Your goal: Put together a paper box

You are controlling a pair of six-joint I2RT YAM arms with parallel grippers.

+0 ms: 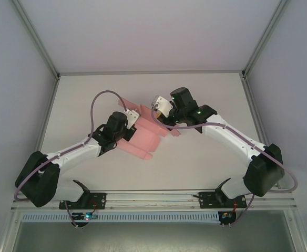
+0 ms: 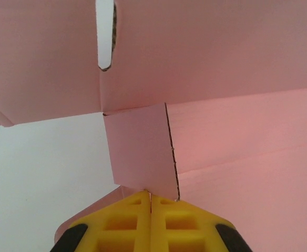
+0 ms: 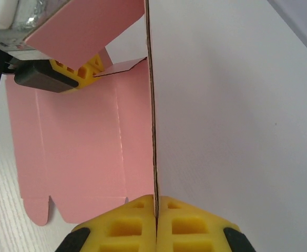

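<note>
1. Pink card makes up the paper box (image 1: 143,137), a die-cut sheet that is partly folded and not closed into a box shape. In the top view it sits near the middle of the white table (image 1: 206,163), between the two arms.
2. Left claw (image 2: 151,196): its yellow fingers are pressed together and pinch the lower edge of a small flap (image 2: 140,152). The flap rises straight ahead of the fingers, with a rough cut edge down its right side.
3. Beyond the flap in the left wrist view, broad pink panels spread across the upper part of the view. A narrow rounded slot (image 2: 105,37) is cut into them near the top, and bare table shows at lower left.
4. Right claw (image 3: 156,198): its yellow fingers are closed tight on a panel (image 3: 152,105) seen edge-on. The panel shows as a thin dark line running straight up from between the fingertips.
5. Left of that edge in the right wrist view, the rest of the sheet lies open, with long creases and rounded tabs along its near edge.
6. At the upper left of the right wrist view, the left claw grips the sheet's far corner under a tilted flap.
7. From above, the left claw holds the sheet's left side and the right claw its right side. The card is spread between them.
</note>
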